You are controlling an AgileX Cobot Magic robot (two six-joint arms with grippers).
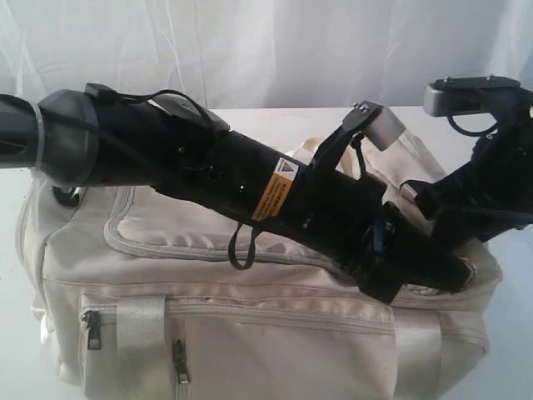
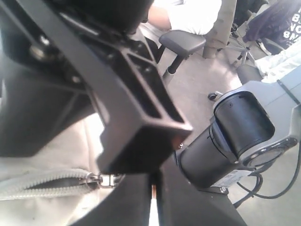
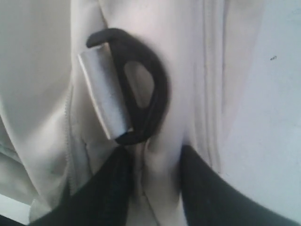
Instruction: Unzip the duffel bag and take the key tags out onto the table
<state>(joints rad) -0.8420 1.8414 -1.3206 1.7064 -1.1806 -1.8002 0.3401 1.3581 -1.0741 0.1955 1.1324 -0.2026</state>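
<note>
The cream duffel bag (image 1: 250, 333) fills the table (image 1: 12, 275). My left arm reaches across the bag's top to its right end. There the left gripper (image 1: 454, 273) (image 2: 153, 184) is shut to a thin slit with a coppery bit in it, right beside the zipper slider (image 2: 101, 180) at the end of the grey zip (image 2: 42, 186). My right gripper (image 1: 426, 200) (image 3: 153, 162) is closing on a fold of the bag's fabric (image 3: 160, 155), just under a black D-ring with a silver bar (image 3: 124, 89). The key tags are hidden.
Two dark zip pulls (image 1: 92, 327) (image 1: 179, 360) hang on the front pockets beside a webbing handle (image 1: 140, 329). The right arm's grey joint (image 2: 244, 127) sits close to my left gripper. A white curtain hangs behind the table.
</note>
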